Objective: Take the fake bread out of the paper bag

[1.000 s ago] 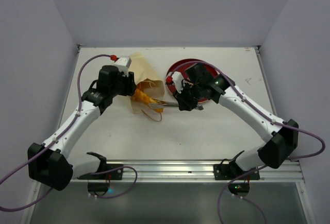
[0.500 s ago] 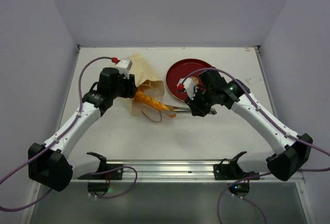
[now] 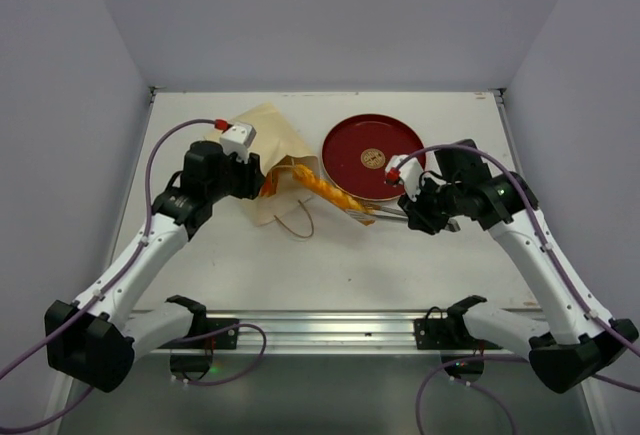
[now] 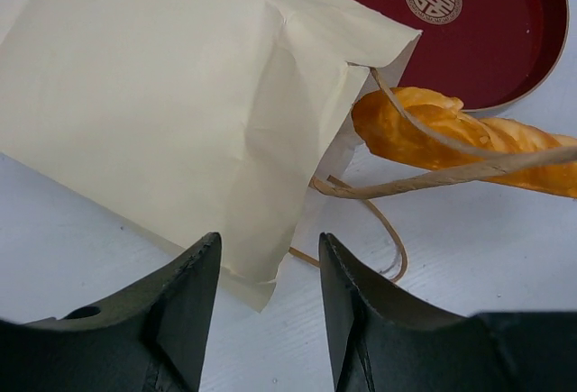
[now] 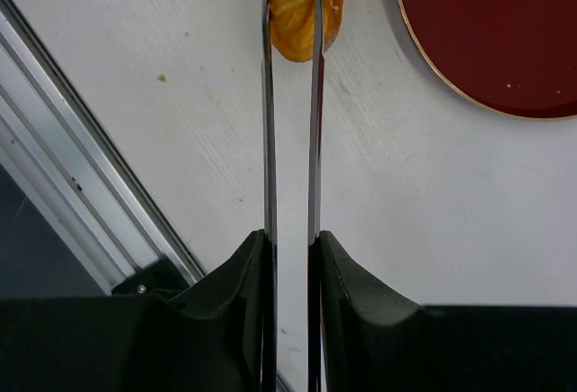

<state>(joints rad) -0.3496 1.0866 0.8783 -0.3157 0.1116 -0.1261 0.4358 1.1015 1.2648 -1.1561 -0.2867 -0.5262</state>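
**At the bag's mouth: roll in line with the tongs**

Between the paper bag (image 3: 268,140) and the red plate (image 3: 350,145): one long orange roll (image 3: 330,193), lying slantwise. Far-left end at the bag's open mouth, near-right end pointing straight at the right gripper (image 3: 412,217). Cannot tell from above whether clear of the paper yet. Seen from the left wrist, just outside the mouth, with a cord handle (image 4: 433,176) crossing it. Another orange piece of bread in the bag's open mouth, by the left gripper.

Squeezed in the right gripper, a pair of thin metal tongs (image 5: 269,140), blades nearly parallel, tips pinching the end of the roll. Roll and tongs on one long axis, so, as a judgement: draw back along that line, away from the mouth, then swing over to the plate, just beside the roll on its far side. Right arm plainly the nearer one to both.

At the bag's near-left side, the left gripper (image 4: 269,252), jaws about half apart, closed on nothing. A corner of the bag below the gap; touching or not, impossible to say. Worth watching: the cord snagging on the roll and dragging the bag along.
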